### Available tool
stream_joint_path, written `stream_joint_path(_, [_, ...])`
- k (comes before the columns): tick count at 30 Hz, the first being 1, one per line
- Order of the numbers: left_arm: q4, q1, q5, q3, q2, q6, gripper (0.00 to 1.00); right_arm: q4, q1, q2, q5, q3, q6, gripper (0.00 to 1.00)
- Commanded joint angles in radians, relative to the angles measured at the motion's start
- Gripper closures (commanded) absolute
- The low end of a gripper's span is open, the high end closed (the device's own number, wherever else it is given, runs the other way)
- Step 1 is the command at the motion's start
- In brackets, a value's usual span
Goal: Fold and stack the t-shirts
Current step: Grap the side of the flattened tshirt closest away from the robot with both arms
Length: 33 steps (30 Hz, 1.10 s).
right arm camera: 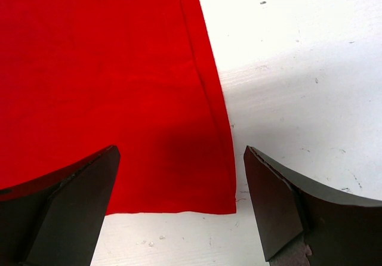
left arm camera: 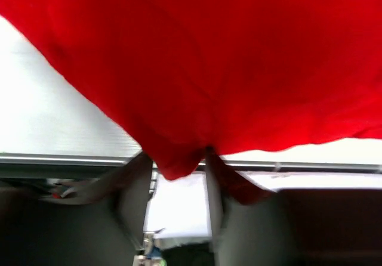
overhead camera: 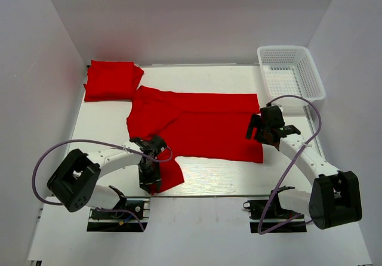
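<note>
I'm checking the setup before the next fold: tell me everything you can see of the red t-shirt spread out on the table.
The t-shirt is plain bright red cloth, short-sleeved, without print. It lies spread flat on the white table, lengthways across it, neck end left, hem right. Its near sleeve sits between the fingers of the left end effector; a firm grip cannot be confirmed. The right end effector stands open over the hem's near corner.

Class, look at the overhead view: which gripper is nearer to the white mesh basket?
Right. The right gripper hovers over the spread t-shirt's right edge, just short of the white mesh basket; the left gripper pinches that shirt's near-left sleeve, across the table.
</note>
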Motion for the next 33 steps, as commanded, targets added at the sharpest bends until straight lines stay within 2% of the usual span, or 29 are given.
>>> stream_joint_path(1, [0.107, -0.014, -0.046, -0.037, 0.040, -0.018, 0.56, 0.010, -0.006, -0.020, 0.027, 0.015, 0.019, 0.10])
stream_joint_path(5, [0.055, -0.014, -0.089, 0.004, 0.031, -0.018, 0.84, -0.026, -0.003, -0.053, 0.021, -0.007, 0.027, 0.10])
stream_joint_path(6, [0.038, -0.014, -0.100, 0.029, 0.019, -0.018, 0.97, -0.033, -0.006, -0.059, 0.022, -0.011, 0.032, 0.10])
stream_joint_path(7, [0.026, -0.014, -0.100, 0.039, 0.019, -0.027, 1.00, -0.039, -0.005, -0.066, 0.018, -0.016, 0.036, 0.10])
stream_joint_path(13, [-0.022, -0.014, -0.109, 0.095, -0.014, -0.018, 1.00, -0.112, -0.005, -0.136, -0.071, -0.102, 0.131, 0.10])
stream_joint_path(23, [-0.031, -0.014, -0.100, 0.128, -0.043, -0.009, 1.00, -0.073, -0.002, -0.093, -0.080, -0.174, 0.226, 0.10])
stream_joint_path(25, [-0.042, -0.014, -0.109, 0.139, -0.043, -0.009, 1.00, -0.071, -0.005, -0.076, -0.078, -0.191, 0.252, 0.11])
stream_joint_path(33, [-0.060, -0.014, -0.118, 0.168, -0.043, -0.009, 1.00, -0.068, -0.005, -0.092, -0.051, -0.226, 0.292, 0.30])
